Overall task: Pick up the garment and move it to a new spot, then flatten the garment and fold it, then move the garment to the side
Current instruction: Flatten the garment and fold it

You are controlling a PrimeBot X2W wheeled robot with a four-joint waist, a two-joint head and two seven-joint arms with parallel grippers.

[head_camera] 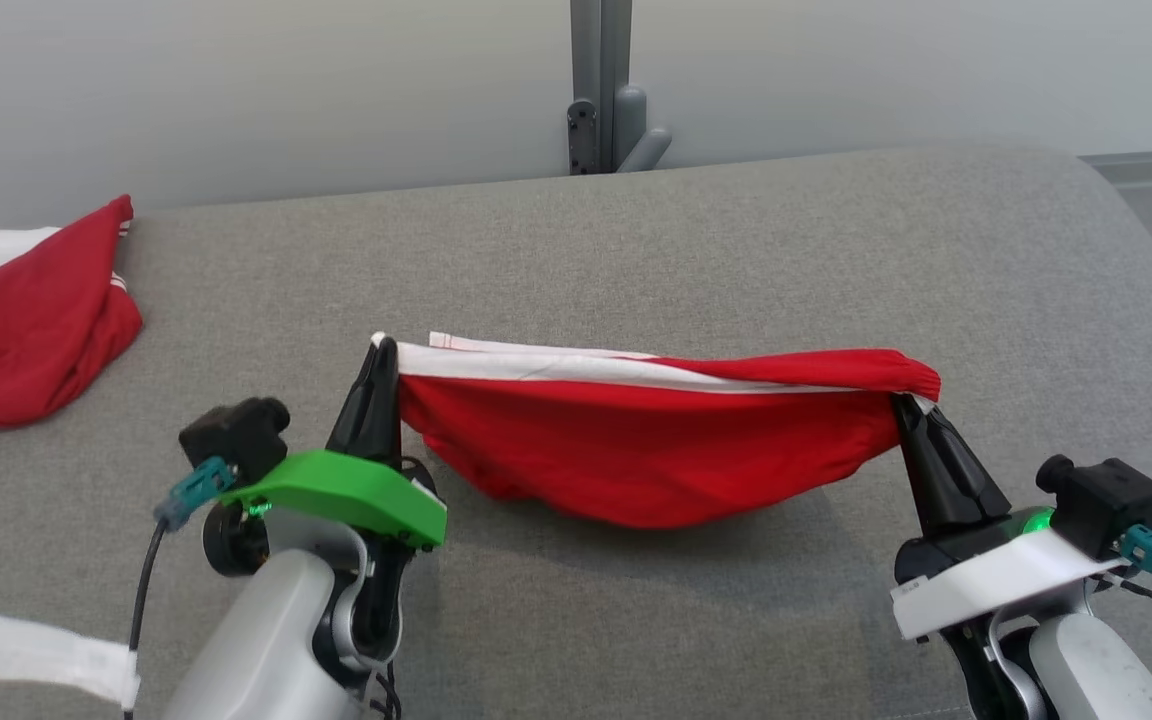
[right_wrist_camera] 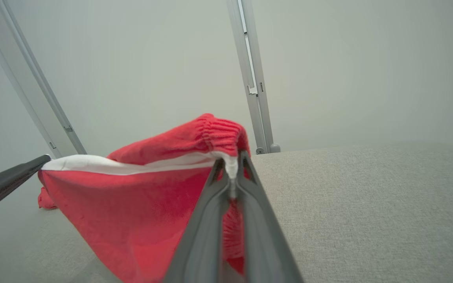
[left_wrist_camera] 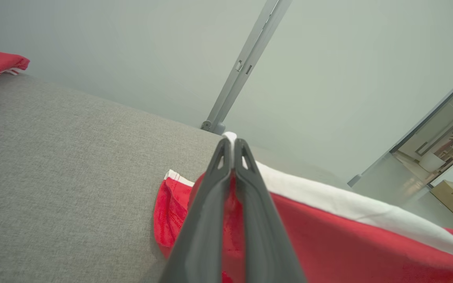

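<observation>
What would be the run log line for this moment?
left gripper: shut on garment | right gripper: shut on garment | garment: held up, stretched between both, middle sagging

Soft cloth on coarse weave, hard plastic below.
The red garment (head_camera: 656,460) is matt knit cloth with a ribbed waistband (right_wrist_camera: 218,133). The grey padded surface (head_camera: 736,250) is rough woven fabric. At lower left, the left gripper (head_camera: 383,352) is matt dark plastic above a glossy green plastic cover (head_camera: 346,490).
</observation>
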